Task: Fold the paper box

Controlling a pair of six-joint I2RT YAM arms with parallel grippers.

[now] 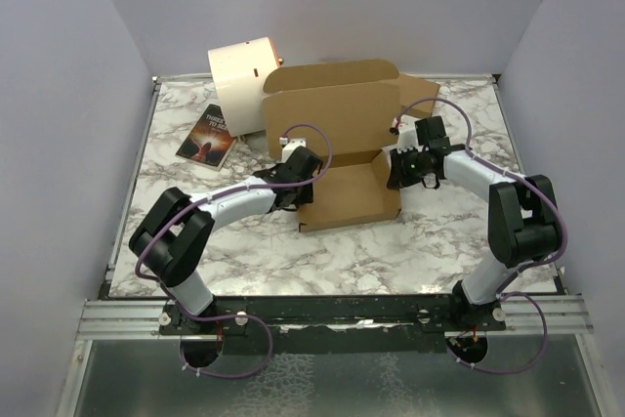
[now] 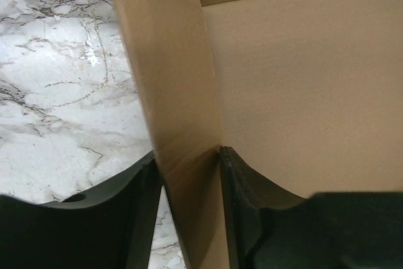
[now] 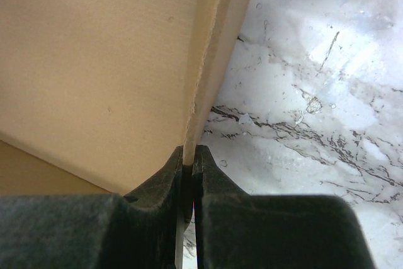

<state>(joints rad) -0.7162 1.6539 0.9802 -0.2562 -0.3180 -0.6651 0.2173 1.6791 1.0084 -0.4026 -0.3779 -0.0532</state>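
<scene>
The paper box (image 1: 337,114) is a large brown cardboard piece in the middle of the marble table, with its back panel upright and a low front wall standing up toward me. My left gripper (image 1: 305,181) is at the box's left side. In the left wrist view the raised side wall (image 2: 182,124) runs between its parted jaws (image 2: 187,155); the right finger (image 2: 252,206) touches the wall and the left finger (image 2: 94,225) stands apart from it. My right gripper (image 1: 395,171) is at the box's right side, shut (image 3: 189,149) on the thin edge of the right side wall (image 3: 211,61).
A cream cylindrical drum (image 1: 244,85) stands at the back left, touching the box's back panel. A dark book (image 1: 207,136) lies in front of the drum. Grey walls enclose the table on three sides.
</scene>
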